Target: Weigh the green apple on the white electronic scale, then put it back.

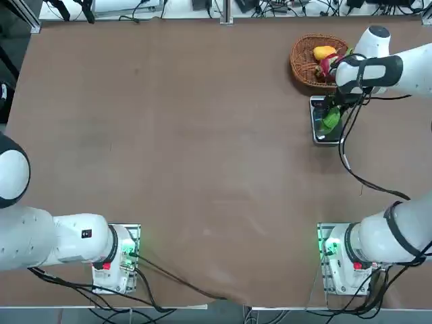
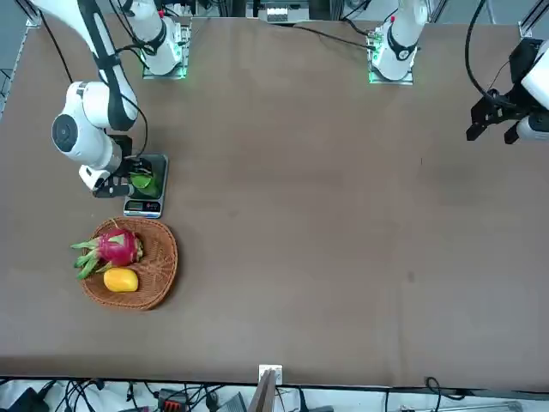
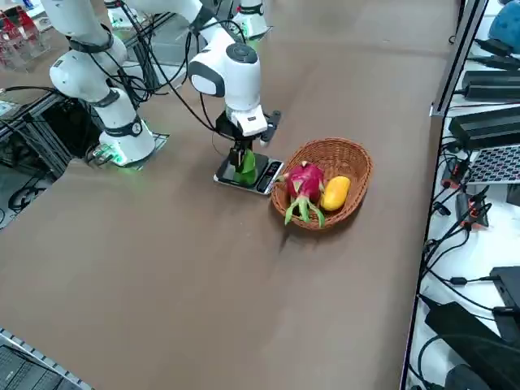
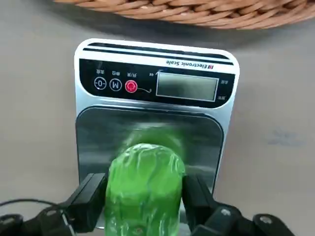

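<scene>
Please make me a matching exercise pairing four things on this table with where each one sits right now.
Things:
1. apple
2. scale
3. dragon fruit
4. right gripper

Places:
A. in the basket, beside the yellow fruit
B. down over the scale's platform, a finger on either side of the apple
C. on the scale's platform
D. on the table next to the basket

Pairs: 1-C, 2-D, 3-A, 4-B

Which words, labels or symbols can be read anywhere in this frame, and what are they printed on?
"Electronic Scale": white electronic scale, above the display.
"M": middle round button on the scale.
"0" symbol: outer round button.
Power symbol: red button.
Small marks over the buttons and beside the display: too small to read.
Display: blank.
</scene>
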You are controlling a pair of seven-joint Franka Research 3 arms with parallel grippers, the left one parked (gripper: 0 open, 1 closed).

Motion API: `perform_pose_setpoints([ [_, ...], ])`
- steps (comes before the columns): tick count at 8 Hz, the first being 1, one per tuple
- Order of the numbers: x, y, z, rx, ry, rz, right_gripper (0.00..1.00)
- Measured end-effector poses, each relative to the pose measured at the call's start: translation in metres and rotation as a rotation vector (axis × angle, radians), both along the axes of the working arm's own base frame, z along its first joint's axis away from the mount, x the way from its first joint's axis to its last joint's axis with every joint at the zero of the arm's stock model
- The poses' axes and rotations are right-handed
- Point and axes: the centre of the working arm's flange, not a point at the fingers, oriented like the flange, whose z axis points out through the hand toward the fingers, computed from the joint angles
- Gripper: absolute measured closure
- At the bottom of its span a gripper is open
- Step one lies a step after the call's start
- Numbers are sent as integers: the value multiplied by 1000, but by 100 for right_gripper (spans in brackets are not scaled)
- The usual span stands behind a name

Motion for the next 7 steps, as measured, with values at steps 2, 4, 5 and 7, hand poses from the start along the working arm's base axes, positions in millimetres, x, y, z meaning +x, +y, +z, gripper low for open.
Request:
perform_pose_setpoints([
  [2,1,0,2,2,-4,14,26],
  [4,2,0,4,5,-9,28,29],
  [5,6,0,11,5,-25,28,30],
  [7,23,1,44,6,-82,29,30],
])
